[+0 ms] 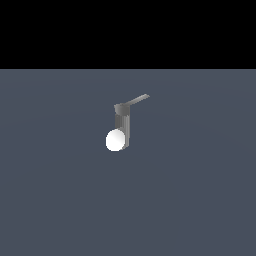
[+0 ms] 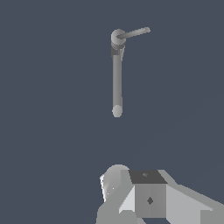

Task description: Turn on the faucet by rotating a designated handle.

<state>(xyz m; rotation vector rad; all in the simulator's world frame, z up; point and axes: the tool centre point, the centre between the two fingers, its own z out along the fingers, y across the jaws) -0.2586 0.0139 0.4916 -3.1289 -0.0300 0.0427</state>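
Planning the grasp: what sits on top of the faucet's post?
The handle, a thin bar, projects sideways from the faucet top. Nothing else rests there; the gripper is clear of it.

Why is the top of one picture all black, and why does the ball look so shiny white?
Exterior view: the black band is unlit background above the flat grey floor; the faucet has a white ball end that renders overbright, with no shading or cast shadow. Wrist view: sharp all over, the handle shows soft shading, and the tool sits partly cut off at the picture's edge.
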